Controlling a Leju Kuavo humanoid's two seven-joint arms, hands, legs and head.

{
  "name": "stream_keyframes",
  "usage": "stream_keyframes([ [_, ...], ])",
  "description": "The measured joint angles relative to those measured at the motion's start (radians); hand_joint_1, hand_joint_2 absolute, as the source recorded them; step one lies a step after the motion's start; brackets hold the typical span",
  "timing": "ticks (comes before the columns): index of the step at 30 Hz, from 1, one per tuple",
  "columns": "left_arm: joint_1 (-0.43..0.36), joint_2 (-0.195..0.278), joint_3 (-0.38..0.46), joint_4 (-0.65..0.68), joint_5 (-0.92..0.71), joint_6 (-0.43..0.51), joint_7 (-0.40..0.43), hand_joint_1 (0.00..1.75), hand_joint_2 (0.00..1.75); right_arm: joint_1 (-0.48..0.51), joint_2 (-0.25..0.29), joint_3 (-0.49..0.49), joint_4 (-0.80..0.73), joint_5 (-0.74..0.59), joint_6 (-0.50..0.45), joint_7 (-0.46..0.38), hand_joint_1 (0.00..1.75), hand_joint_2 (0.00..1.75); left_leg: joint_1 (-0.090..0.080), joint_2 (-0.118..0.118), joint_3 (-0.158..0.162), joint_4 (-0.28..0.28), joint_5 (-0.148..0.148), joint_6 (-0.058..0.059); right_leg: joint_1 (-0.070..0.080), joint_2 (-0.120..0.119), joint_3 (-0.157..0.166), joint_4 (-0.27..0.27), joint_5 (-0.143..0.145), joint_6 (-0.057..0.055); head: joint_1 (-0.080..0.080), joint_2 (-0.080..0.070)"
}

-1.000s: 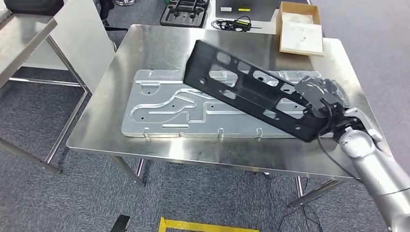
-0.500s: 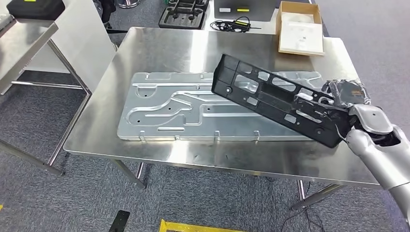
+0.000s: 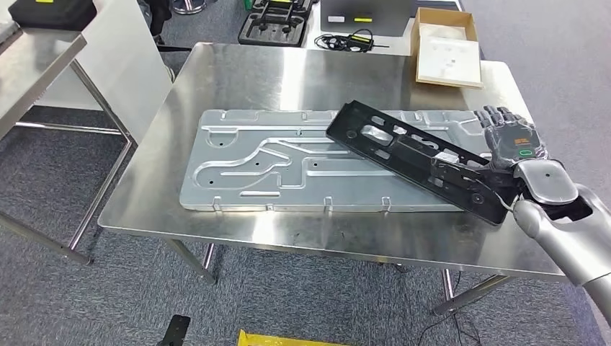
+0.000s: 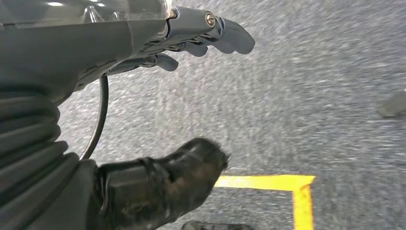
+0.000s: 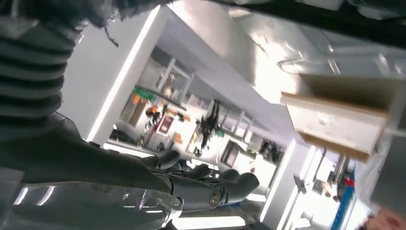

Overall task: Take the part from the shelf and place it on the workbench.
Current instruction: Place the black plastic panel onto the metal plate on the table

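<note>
Head view: the black part (image 3: pixel 421 160), a long perforated frame, lies across the right half of the stamped metal plate (image 3: pixel 274 160) on the steel bench (image 3: pixel 238 72). Its near right end extends past the plate edge toward the right hand (image 3: pixel 513 140). That hand is positioned at the part's right end with the fingers extended and spread; whether the thumb side touches the part cannot be determined. An open cardboard box (image 3: pixel 447 47) sits at the far right corner of the bench.

Left wrist view: the left hand (image 4: pixel 158 52) hangs above grey carpet (image 4: pixel 311 86) marked with yellow tape (image 4: pixel 287 184). The fingers are apart and nothing is held.

Right wrist view: the right hand's fingers (image 5: pixel 210 184) are straight, with nothing in them. The cardboard box (image 5: pixel 335 120) is visible beyond them.
</note>
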Motion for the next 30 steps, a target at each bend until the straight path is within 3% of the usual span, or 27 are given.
stream_keyframes([
  [1,0.000,-0.001,0.000,0.000,0.003,-0.006,0.007,0.00,0.00,0.002,-0.004,0.000,-0.005,0.011,-0.021,-0.002,0.00,0.00,0.002,0.001,0.005,-0.008,0.004,0.006,0.000,0.000,-0.014,0.033,-0.021,0.003,0.001,0.000],
  [4,0.001,-0.001,0.000,0.000,0.008,-0.016,0.020,0.00,0.00,0.011,-0.010,0.000,-0.021,0.040,-0.078,-0.008,0.00,0.00,0.003,0.002,0.007,-0.012,0.007,0.014,0.000,0.000,-0.098,0.213,-0.106,0.010,0.002,0.000],
  [5,0.001,-0.001,0.000,0.000,0.008,-0.019,0.022,0.00,0.00,0.017,-0.011,0.000,-0.026,0.045,-0.089,-0.010,0.00,0.00,0.003,0.002,0.007,-0.011,0.006,0.014,-0.001,0.000,-0.116,0.249,-0.113,0.012,0.002,0.000],
  [6,0.002,-0.001,0.000,0.000,0.008,-0.024,0.025,0.00,0.00,0.023,-0.012,0.000,-0.032,0.049,-0.103,-0.011,0.00,0.00,0.003,0.001,0.007,-0.008,0.005,0.014,-0.003,0.000,-0.117,0.248,-0.102,0.014,0.002,0.000],
  [7,0.003,-0.002,0.000,0.000,0.008,-0.029,0.028,0.00,0.00,0.027,-0.013,0.000,-0.040,0.053,-0.127,-0.011,0.00,0.00,0.004,0.000,0.007,-0.004,0.004,0.012,-0.005,0.000,-0.099,0.212,-0.075,0.016,0.002,0.000],
  [8,0.003,-0.002,0.000,0.000,0.007,-0.035,0.031,0.00,0.00,0.030,-0.014,-0.001,-0.052,0.056,-0.161,-0.011,0.00,0.00,0.004,0.000,0.006,0.002,0.002,0.009,-0.007,0.000,-0.067,0.148,-0.040,0.016,0.002,0.000],
  [10,0.004,-0.003,0.000,0.000,0.005,-0.046,0.034,0.00,0.00,0.037,-0.014,-0.013,-0.088,0.058,-0.242,-0.011,0.00,0.00,0.002,-0.002,-0.002,0.017,-0.003,-0.001,-0.006,0.000,-0.009,0.036,0.001,0.013,0.002,0.000],
  [11,0.004,-0.003,0.000,0.000,0.004,-0.049,0.033,0.00,0.00,0.046,-0.013,-0.028,-0.115,0.054,-0.278,-0.012,0.00,0.00,0.000,-0.003,-0.006,0.023,-0.005,-0.006,-0.004,0.001,0.004,0.010,0.007,0.008,0.001,0.000],
  [14,0.007,-0.002,0.000,0.000,-0.001,-0.060,0.030,0.00,0.00,0.087,0.003,-0.085,-0.221,0.054,-0.345,-0.023,0.00,0.00,-0.001,-0.005,-0.015,0.027,-0.003,-0.021,-0.001,0.001,0.000,0.004,0.013,-0.010,0.001,0.000],
  [15,0.009,-0.001,0.000,0.000,-0.003,-0.064,0.030,0.00,0.00,0.098,0.014,-0.098,-0.262,0.065,-0.351,-0.027,0.00,0.00,0.000,-0.005,-0.020,0.037,-0.015,-0.028,-0.003,0.000,-0.003,0.002,0.018,-0.018,0.000,0.000],
  [17,0.009,0.001,0.000,0.000,-0.007,-0.069,0.030,0.00,0.00,0.114,0.034,-0.114,-0.341,0.091,-0.353,-0.030,0.00,0.00,0.004,-0.004,-0.047,0.107,-0.077,-0.041,-0.006,-0.003,-0.012,-0.004,0.029,-0.034,-0.004,0.000],
  [19,0.008,0.001,-0.001,0.000,-0.010,-0.072,0.030,0.00,0.00,0.130,0.051,-0.126,-0.404,0.105,-0.354,-0.029,0.00,0.00,0.008,-0.002,-0.088,0.227,-0.158,-0.050,-0.004,-0.006,-0.027,-0.004,0.040,-0.040,-0.008,0.000],
  [21,0.008,0.001,-0.001,0.000,-0.014,-0.074,0.031,0.00,0.00,0.147,0.065,-0.140,-0.454,0.104,-0.375,-0.036,0.00,0.00,0.009,-0.002,-0.091,0.284,-0.189,-0.053,-0.002,-0.008,-0.045,-0.004,0.054,-0.041,-0.008,0.000],
  [22,0.009,0.001,-0.001,0.000,-0.018,-0.076,0.033,0.00,0.00,0.156,0.073,-0.149,-0.478,0.099,-0.399,-0.046,0.00,0.00,0.010,-0.002,-0.064,0.259,-0.179,-0.051,-0.002,-0.009,-0.054,-0.004,0.062,-0.040,-0.008,0.000],
  [24,0.007,0.002,-0.002,0.000,-0.031,-0.082,0.033,0.00,0.00,0.176,0.096,-0.171,-0.530,0.076,-0.471,-0.074,0.00,0.00,0.009,-0.002,0.031,0.125,-0.142,-0.044,-0.001,-0.009,-0.071,-0.003,0.079,-0.035,-0.008,0.000],
  [26,0.001,0.003,-0.004,0.000,-0.039,-0.093,0.027,0.00,0.00,0.201,0.131,-0.196,-0.589,0.029,-0.547,-0.104,0.00,0.00,0.005,-0.003,0.094,0.023,-0.117,-0.033,0.000,-0.009,-0.076,-0.007,0.094,-0.025,-0.007,0.000],
  [29,-0.002,0.003,-0.009,0.000,-0.038,-0.114,0.023,0.00,0.00,0.251,0.191,-0.216,-0.669,-0.059,-0.639,-0.164,0.00,0.00,0.001,-0.005,0.097,0.002,-0.092,-0.017,0.000,-0.009,-0.070,-0.023,0.117,-0.005,-0.004,0.000],
  [30,-0.001,0.002,-0.010,0.000,-0.039,-0.119,0.024,0.00,0.00,0.271,0.208,-0.218,-0.690,-0.086,-0.661,-0.188,0.00,0.00,0.003,-0.003,0.095,-0.003,-0.079,-0.011,0.000,-0.008,-0.072,-0.023,0.113,0.000,-0.004,0.000],
])
